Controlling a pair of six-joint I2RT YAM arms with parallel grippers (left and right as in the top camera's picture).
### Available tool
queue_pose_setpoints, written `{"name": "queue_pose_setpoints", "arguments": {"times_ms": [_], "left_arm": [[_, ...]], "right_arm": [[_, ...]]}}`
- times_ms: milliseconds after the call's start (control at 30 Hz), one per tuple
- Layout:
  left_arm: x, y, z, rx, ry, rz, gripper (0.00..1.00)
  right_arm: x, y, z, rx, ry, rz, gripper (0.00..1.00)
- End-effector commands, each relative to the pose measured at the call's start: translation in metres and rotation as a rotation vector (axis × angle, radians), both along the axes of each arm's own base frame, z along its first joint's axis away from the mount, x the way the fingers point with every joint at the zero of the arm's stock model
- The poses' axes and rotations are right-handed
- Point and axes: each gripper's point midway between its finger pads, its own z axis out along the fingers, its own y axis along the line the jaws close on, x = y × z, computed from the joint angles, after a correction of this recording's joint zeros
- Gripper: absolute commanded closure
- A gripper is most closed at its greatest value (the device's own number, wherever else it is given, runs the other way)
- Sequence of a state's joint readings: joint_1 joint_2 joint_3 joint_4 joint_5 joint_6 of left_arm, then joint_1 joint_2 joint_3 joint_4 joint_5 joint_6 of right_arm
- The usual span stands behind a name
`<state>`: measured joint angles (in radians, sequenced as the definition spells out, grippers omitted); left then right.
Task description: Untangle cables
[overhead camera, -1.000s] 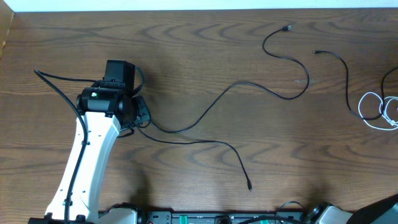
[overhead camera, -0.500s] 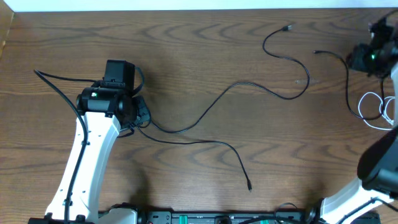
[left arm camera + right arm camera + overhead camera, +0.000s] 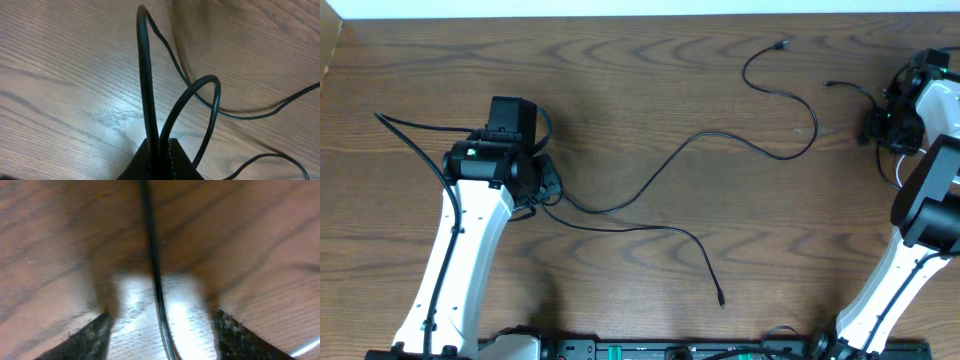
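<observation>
Left pinching, right spread.
My left gripper [image 3: 161,150], at the table's [image 3: 620,100] 9 o'clock, pinched a black cable [image 3: 146,75]. My right gripper [image 3: 160,335], at 3 o'clock, stood spread astride another cable [image 3: 152,255] without touching it. I counted two black.

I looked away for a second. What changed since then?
The right arm swung in from the right edge; the right tool, open, now straddles the short black cable without gripping it. The left tool stayed shut on the looped black cable; nothing else shifted.
</observation>
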<state>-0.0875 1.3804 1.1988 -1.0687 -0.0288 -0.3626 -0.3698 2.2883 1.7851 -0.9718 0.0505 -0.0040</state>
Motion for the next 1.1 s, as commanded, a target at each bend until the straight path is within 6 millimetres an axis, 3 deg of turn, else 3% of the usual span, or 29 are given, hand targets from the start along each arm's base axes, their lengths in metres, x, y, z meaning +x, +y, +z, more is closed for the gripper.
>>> {"name": "queue_pose_setpoints", "arguments": {"times_ms": [0, 33, 67, 100, 200, 233, 300, 333, 367, 433, 533, 633, 700, 733, 800, 833, 900, 967, 1000, 1067], "left_arm": [[-0.001, 0.002, -0.001, 0.005, 0.006, 0.002, 0.92], [-0.001, 0.002, -0.001, 0.005, 0.006, 0.002, 0.93], [-0.001, 0.002, -0.001, 0.005, 0.006, 0.002, 0.93], [-0.001, 0.002, -0.001, 0.005, 0.006, 0.002, 0.92], [-0.001, 0.002, -0.001, 0.005, 0.006, 0.002, 0.93], [-0.001, 0.002, -0.001, 0.005, 0.006, 0.002, 0.92], [-0.001, 0.002, -0.001, 0.005, 0.006, 0.002, 0.92], [-0.001, 0.002, -0.001, 0.005, 0.006, 0.002, 0.92], [-0.001, 0.002, -0.001, 0.005, 0.006, 0.002, 0.92], [-0.001, 0.002, -0.001, 0.005, 0.006, 0.002, 0.93], [-0.001, 0.002, -0.001, 0.005, 0.006, 0.002, 0.93], [-0.001, 0.002, -0.001, 0.005, 0.006, 0.002, 0.92], [-0.001, 0.002, -0.001, 0.005, 0.006, 0.002, 0.93], [-0.001, 0.002, -0.001, 0.005, 0.005, 0.002, 0.92], [-0.001, 0.002, -0.001, 0.005, 0.005, 0.002, 0.92], [-0.001, 0.0, -0.001, -0.003, 0.005, 0.0, 0.92], [0.003, -0.012, 0.0, -0.07, -0.012, -0.017, 0.93], [0.03, -0.066, 0.017, -0.35, -0.133, -0.123, 0.93], [0.055, -0.112, 0.047, -0.545, -0.272, -0.229, 0.93], [0.079, -0.156, 0.087, -0.676, -0.446, -0.313, 0.93]], "right_arm": [[-0.012, -0.004, -0.017, 0.025, 0.039, -0.038, 0.62], [-0.012, -0.002, -0.018, 0.044, 0.036, -0.039, 0.66], [-0.011, 0.002, -0.019, 0.073, 0.027, -0.041, 0.79], [-0.009, 0.007, -0.019, 0.113, 0.011, -0.042, 0.99], [-0.004, 0.016, -0.014, 0.164, -0.014, -0.038, 0.99], [0.0, 0.015, -0.002, 0.165, -0.042, -0.037, 0.99], [0.014, -0.006, 0.058, 0.106, -0.18, -0.071, 0.99], [0.013, -0.033, 0.111, 0.047, -0.299, -0.185, 0.99], [0.008, -0.045, 0.126, 0.02, -0.328, -0.24, 0.99], [-0.029, -0.095, 0.175, -0.123, -0.393, -0.474, 0.99], [-0.07, -0.13, 0.183, -0.199, -0.352, -0.62, 0.99], [-0.12, -0.155, 0.153, -0.241, -0.227, -0.803, 0.99], [-0.127, -0.159, 0.134, -0.195, -0.225, -0.85, 0.87], [-0.111, -0.151, 0.126, -0.082, -0.292, -0.827, 0.66], [-0.07, -0.126, 0.129, 0.108, -0.425, -0.679, 0.52], [-0.05, -0.109, 0.135, 0.179, -0.475, -0.583, 0.51], [-0.03, -0.08, 0.14, 0.257, -0.502, -0.466, 0.51], [-0.01, -0.029, 0.139, 0.308, -0.479, -0.269, 0.49], [0.0, 0.01, 0.136, 0.329, -0.438, -0.148, 0.47], [0.007, 0.044, 0.134, 0.341, -0.411, -0.043, 0.46]]}}
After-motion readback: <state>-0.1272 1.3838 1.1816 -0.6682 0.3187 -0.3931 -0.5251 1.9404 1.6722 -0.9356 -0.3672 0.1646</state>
